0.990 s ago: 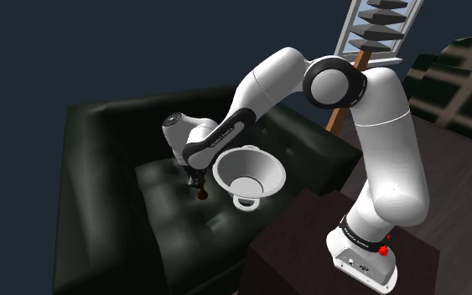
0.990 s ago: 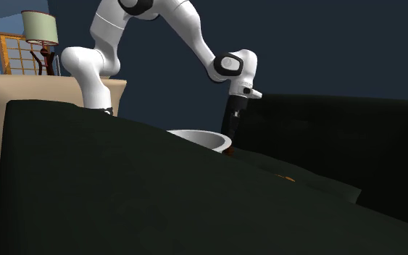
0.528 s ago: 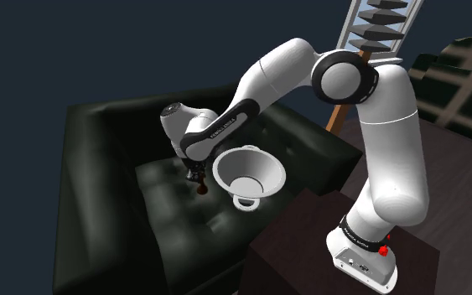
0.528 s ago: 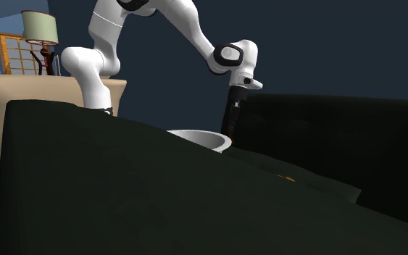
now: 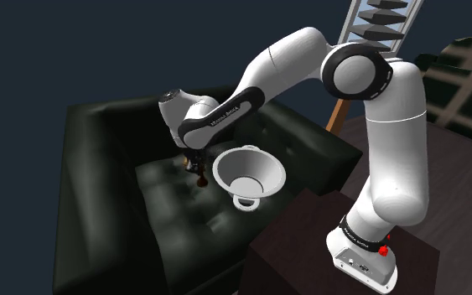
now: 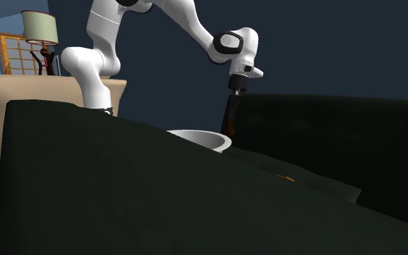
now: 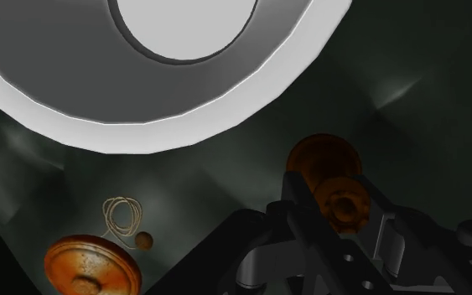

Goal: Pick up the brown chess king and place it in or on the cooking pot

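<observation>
currently the gripper [image 7: 340,211] is closed on the king [image 7: 323,159]. both fingers [image 7: 297,214] clasp the brown piece between them, with its round end pointing away from the hand. in the shoulder view the gripper [image 5: 195,161] holds the king [image 5: 201,178] over the sofa [image 5: 108,168] seat, just beside the pot [image 5: 259,172] on that view's left. the piece appears clear of the cushion, but you cannot confirm the gap.

handling, as a judgement:
- treat the king as light and rigid. it should not deform under the fingers.
- expect a smooth, turned, glossy surface, so slip is possible.
- the piece is tall and narrow, so it may pivot between the pads if you swing it fast.
- hold it on the stem, across the narrow part, as the fingers do now. do not grip the round end.
- it looks sturdy. a short drop into the pot should do no harm.

the pot [image 7: 75,100] is white, wide and open-mouthed, with no lid. its rim [image 6: 195,136] stands lower than the hand in the second exterior view, so it is an easy target.

count:
- one king.
- one pot.
- one arm [image 5: 284,67] with one gripper and two fingers.
- one sofa.
- on the cushion near the pot: one brown disc [image 7: 91,264], one small brown bead [image 7: 143,241] and one thin wire loop [image 7: 122,218]. leave these alone.
</observation>
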You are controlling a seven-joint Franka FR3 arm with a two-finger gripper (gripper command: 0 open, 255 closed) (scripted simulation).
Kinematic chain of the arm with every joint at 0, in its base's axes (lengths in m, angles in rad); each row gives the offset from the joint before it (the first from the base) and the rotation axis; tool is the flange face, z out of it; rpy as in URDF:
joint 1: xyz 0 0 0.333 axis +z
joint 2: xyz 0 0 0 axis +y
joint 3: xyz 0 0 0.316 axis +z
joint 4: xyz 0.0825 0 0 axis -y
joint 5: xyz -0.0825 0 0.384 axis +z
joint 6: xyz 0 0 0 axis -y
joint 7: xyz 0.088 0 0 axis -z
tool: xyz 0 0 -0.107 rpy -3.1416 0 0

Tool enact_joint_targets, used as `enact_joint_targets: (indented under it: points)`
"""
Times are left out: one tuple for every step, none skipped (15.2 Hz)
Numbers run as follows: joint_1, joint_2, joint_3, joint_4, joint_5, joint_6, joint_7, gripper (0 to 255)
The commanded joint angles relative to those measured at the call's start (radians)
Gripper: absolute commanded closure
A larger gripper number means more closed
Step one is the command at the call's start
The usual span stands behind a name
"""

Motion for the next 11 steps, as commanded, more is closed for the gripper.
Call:
enact_joint_targets:
  points:
    - [-0.001, -0.014, 0.004, 0.006, 0.007, -0.020, -0.006, 255]
    - [-0.002, -0.022, 0.005, 0.009, 0.010, -0.030, -0.010, 255]
    - [-0.003, -0.030, 0.007, 0.012, 0.014, -0.039, -0.013, 255]
    - [-0.003, -0.037, 0.008, 0.015, 0.017, -0.049, -0.017, 255]
    - [-0.004, -0.045, 0.010, 0.018, 0.021, -0.059, -0.020, 255]
    - [-0.005, -0.052, 0.011, 0.021, 0.024, -0.069, -0.023, 255]
    - [-0.006, -0.059, 0.013, 0.025, 0.027, -0.079, -0.027, 255]
    - [-0.006, -0.066, 0.014, 0.029, 0.030, -0.089, -0.030, 255]
    - [-0.007, -0.073, 0.015, 0.033, 0.033, -0.100, -0.034, 255]
    - [-0.007, -0.079, 0.016, 0.038, 0.036, -0.110, -0.037, 255]
    - [-0.008, -0.085, 0.018, 0.042, 0.039, -0.120, -0.040, 255]
